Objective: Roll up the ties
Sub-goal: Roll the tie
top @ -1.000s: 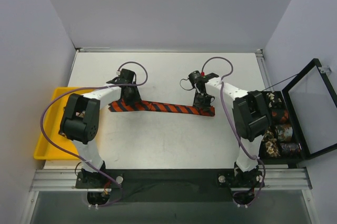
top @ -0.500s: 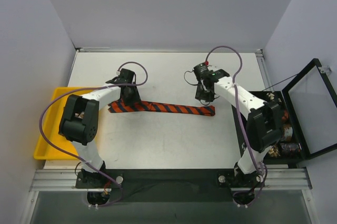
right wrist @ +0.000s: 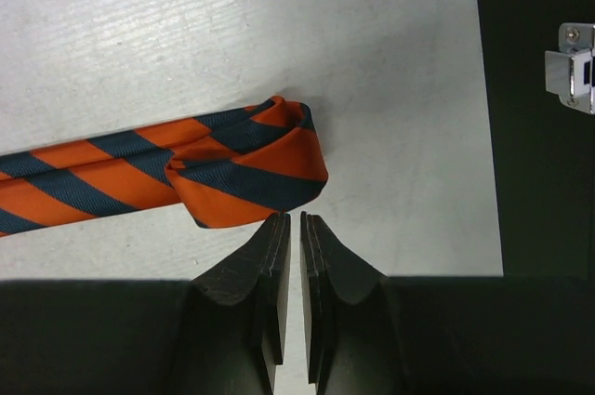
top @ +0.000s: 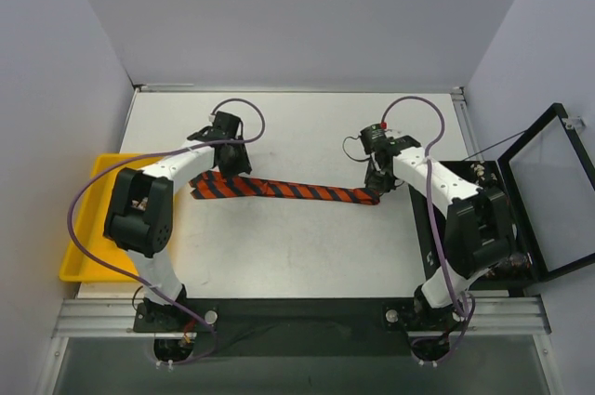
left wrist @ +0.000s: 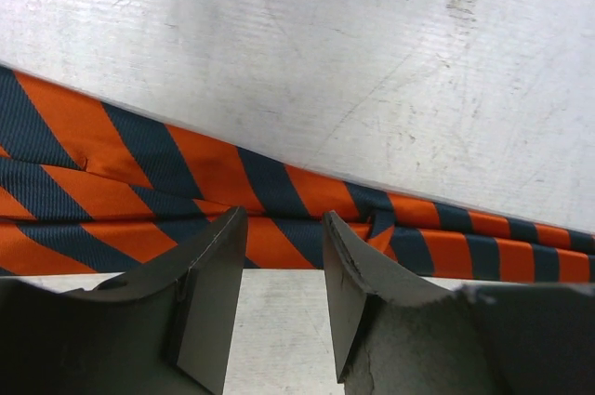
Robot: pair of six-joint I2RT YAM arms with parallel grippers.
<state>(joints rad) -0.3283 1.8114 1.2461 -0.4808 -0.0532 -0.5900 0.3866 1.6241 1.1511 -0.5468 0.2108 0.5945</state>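
One tie [top: 288, 190], striped orange and dark navy, lies flat across the middle of the table, wide end to the left. My left gripper [top: 230, 164] hovers at that wide end. In the left wrist view it [left wrist: 284, 218] stands open with its tips at the near edge of the tie [left wrist: 186, 172], and only fabric and bare table show between the jaws. My right gripper [top: 376, 187] is at the narrow end. There the tie [right wrist: 246, 167] is folded back on itself into a small loop. The right gripper [right wrist: 295, 217] is shut and empty, just short of the fold.
A yellow tray [top: 79, 228] sits at the table's left edge. A black case [top: 548, 190] with an open glass lid stands at the right, partly behind my right arm. The case's black side [right wrist: 539, 181] with a metal latch [right wrist: 572, 70] borders the white tabletop.
My right gripper lifted off the tie, swung out and back, and has shut beside the narrow end. My left gripper shifted slightly toward the far side, jaws unchanged.
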